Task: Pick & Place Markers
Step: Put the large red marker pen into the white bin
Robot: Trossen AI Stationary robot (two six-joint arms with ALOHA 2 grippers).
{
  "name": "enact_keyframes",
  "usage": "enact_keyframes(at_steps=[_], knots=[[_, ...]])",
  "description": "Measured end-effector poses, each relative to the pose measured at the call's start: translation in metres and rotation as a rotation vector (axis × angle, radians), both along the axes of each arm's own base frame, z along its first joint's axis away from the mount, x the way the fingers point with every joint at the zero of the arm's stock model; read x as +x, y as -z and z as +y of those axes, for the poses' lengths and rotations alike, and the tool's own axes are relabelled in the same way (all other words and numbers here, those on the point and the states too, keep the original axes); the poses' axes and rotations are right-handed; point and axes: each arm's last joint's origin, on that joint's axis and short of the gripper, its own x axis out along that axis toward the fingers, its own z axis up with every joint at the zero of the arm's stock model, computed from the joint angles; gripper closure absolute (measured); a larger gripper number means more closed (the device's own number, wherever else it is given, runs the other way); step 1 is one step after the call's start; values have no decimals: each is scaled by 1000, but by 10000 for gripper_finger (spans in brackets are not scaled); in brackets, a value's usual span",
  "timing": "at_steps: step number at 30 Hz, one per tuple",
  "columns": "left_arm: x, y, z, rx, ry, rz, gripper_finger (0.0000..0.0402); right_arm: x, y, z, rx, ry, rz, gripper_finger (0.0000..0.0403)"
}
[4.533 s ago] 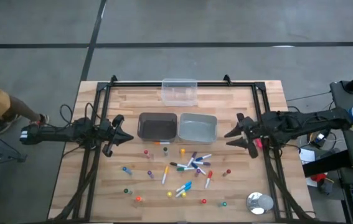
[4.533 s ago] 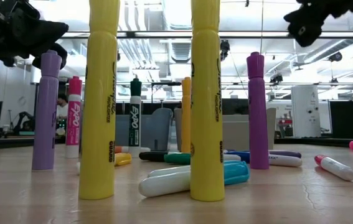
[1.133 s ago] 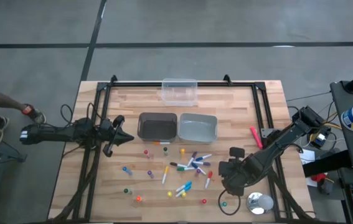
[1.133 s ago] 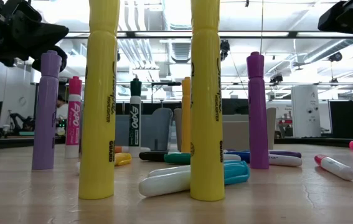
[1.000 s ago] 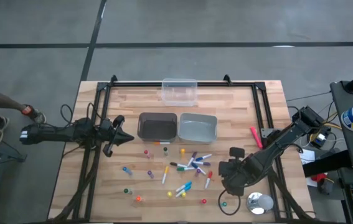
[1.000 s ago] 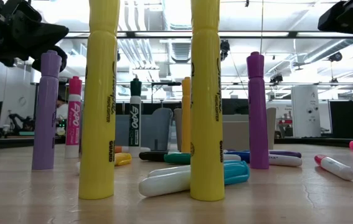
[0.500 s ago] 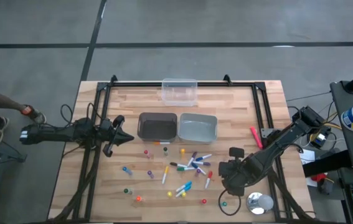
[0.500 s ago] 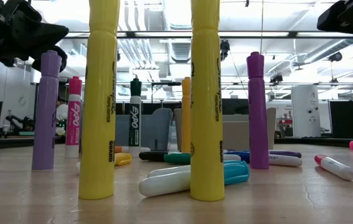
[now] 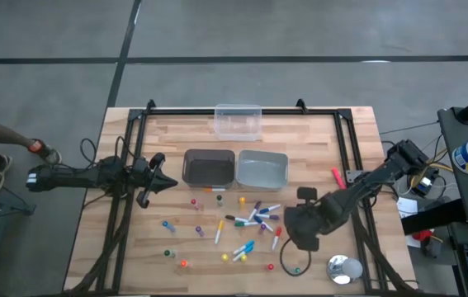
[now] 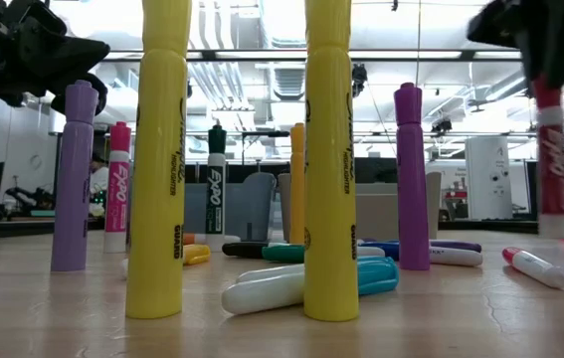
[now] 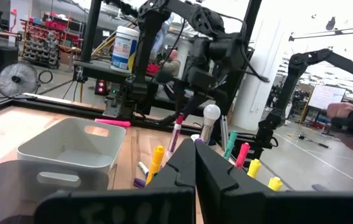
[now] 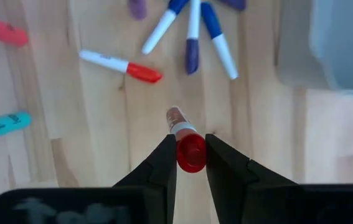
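Three bins, one round silver object

Evenly and brightly lit from above in the high view, with only faint, soft shadows on the pale wooden table top. From table height, strong backlight from the white ceiling strip lights in the far room, leaving the near tall yellow highlighter barrels crisp and the held red marker at the right smeared by motion blur. Soft focus on the dark fingers near the right wrist lens.
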Motion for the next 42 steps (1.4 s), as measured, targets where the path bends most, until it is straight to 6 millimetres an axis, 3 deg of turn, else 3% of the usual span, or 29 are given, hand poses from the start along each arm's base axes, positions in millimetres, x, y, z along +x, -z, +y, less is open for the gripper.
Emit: enact_keyframes(at_steps=[12,24,34,42], knots=[[0,0,0,0,0,0,401,16,-47,-46,-53,-5,-85,335],[0,-1,0,0,0,-7,401,34,-78,-117,-99,121,-168,335],[0,-1,0,0,0,-7,401,37,-75,-174,-70,279,-138,335],[0,0,0,0,0,-3,401,51,-54,-194,-31,320,-59,335]])
